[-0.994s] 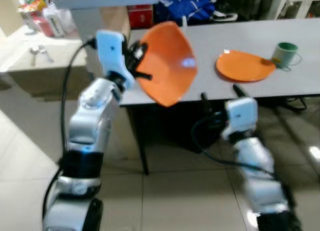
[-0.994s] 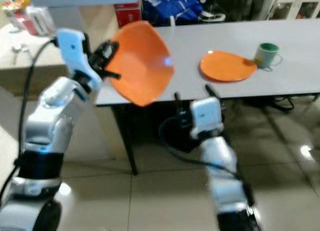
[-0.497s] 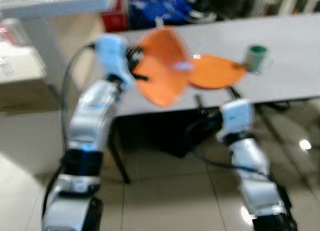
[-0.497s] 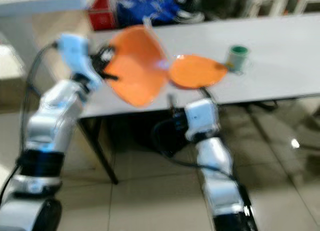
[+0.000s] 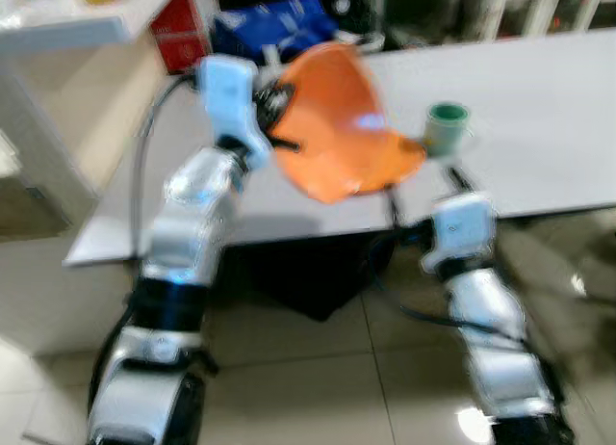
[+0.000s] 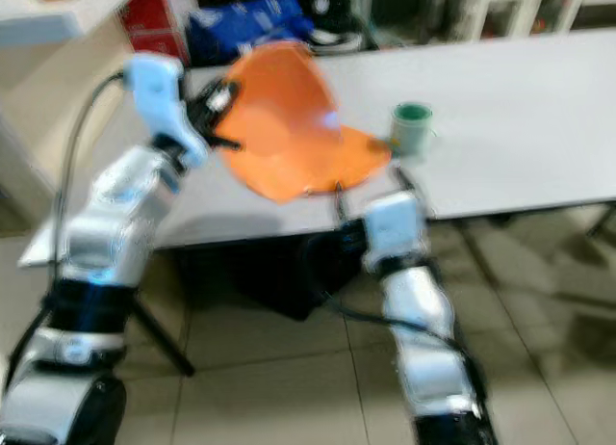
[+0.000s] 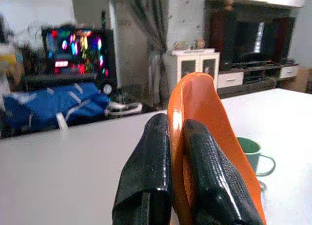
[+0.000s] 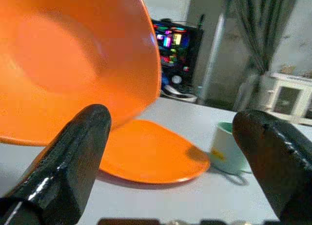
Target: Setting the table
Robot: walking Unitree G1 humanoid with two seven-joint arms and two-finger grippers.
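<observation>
Bowl carried in over the plate.
The left gripper (image 7: 178,186), jaws clamped on the rim, now holds the orange plastic bowl (image 5: 332,117) tilted above the flat orange plate (image 8: 146,154) on the grey counter (image 5: 539,117), hollow facing 3 o'clock toward the green mug (image 5: 446,127); placement looks near. The right gripper (image 8: 170,161) hangs with jaws wide apart, holding nothing.

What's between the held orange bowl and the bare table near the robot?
Nothing visible. The left gripper pinches the tilted orange bowl above the grey table. The flat orange plate and green mug sit beyond it, the right gripper lower.
</observation>
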